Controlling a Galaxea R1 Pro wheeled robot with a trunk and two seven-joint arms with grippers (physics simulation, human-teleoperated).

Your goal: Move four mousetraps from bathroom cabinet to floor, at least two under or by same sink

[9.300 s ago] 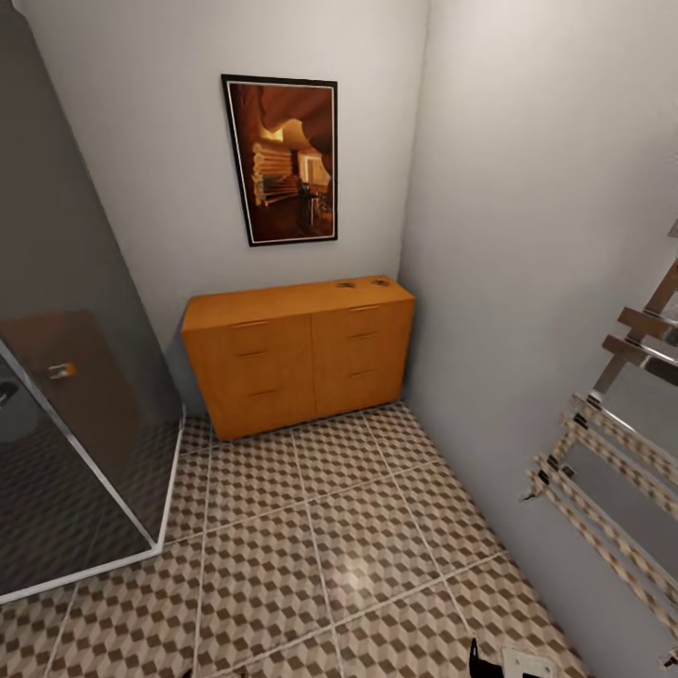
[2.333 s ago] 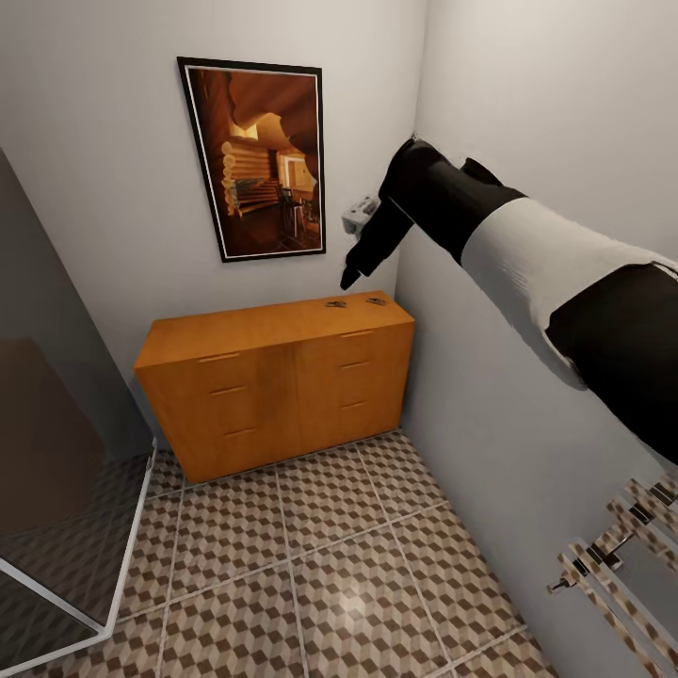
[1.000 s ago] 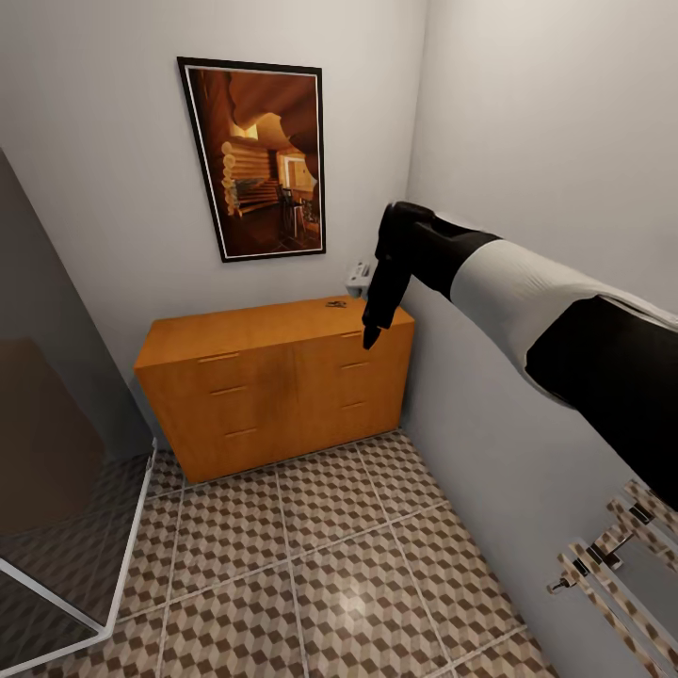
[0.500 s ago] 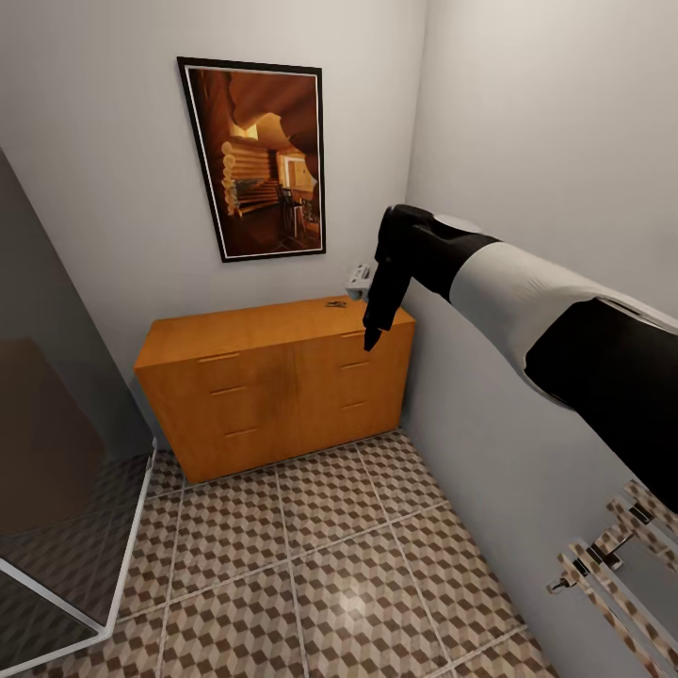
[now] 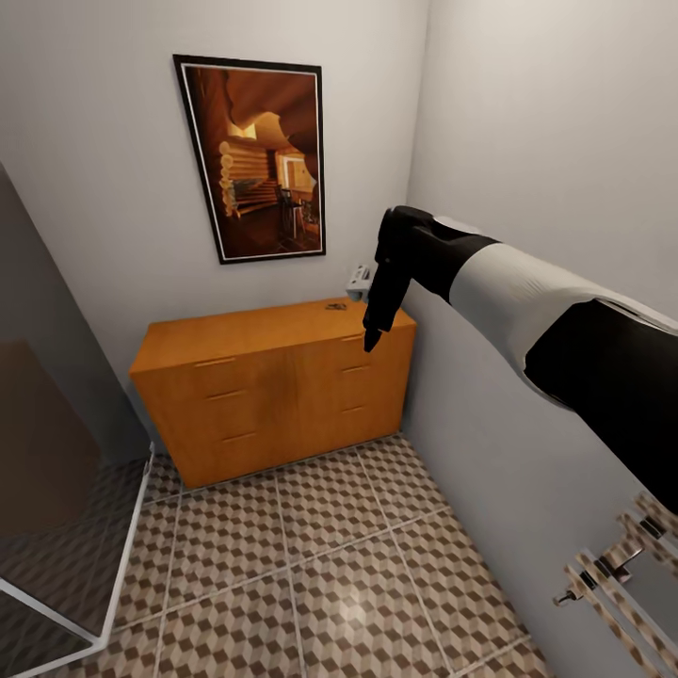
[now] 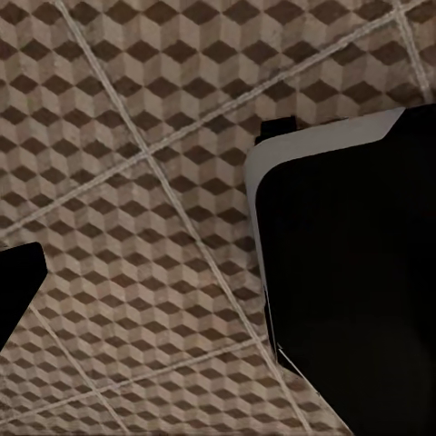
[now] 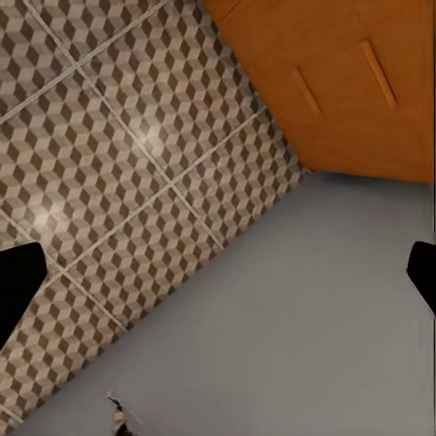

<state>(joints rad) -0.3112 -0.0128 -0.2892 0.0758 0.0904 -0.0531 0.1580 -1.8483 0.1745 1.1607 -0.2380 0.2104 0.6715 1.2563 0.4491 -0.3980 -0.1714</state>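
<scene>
Nearest the robot, the bathroom floor spreads out in its cube-patterned tiles, with a chrome towel rail on the right wall and a glass shower screen at the left. The left gripper looks down on those tiles, its jaws spread wide with nothing between them.

Further out, the right arm reaches toward the right end of the cabinet, its right gripper pointing down beside the top's edge. In the right wrist view the 2 dark fingertips sit at opposite edges of the picture, so the jaws are wide open and empty.

On the cabinet's flat top, near the back right, 1 mousetrap shows as a small dark speck; any others there may be hidden behind the arm. It is likely light, flat and stiff, with springy wire, so it would best be pinched across the wooden edges, and it could slide on the smooth top.

Behind, a framed picture hangs on the wall. The side wall crowds the arm; nothing else blocks the reach.
</scene>
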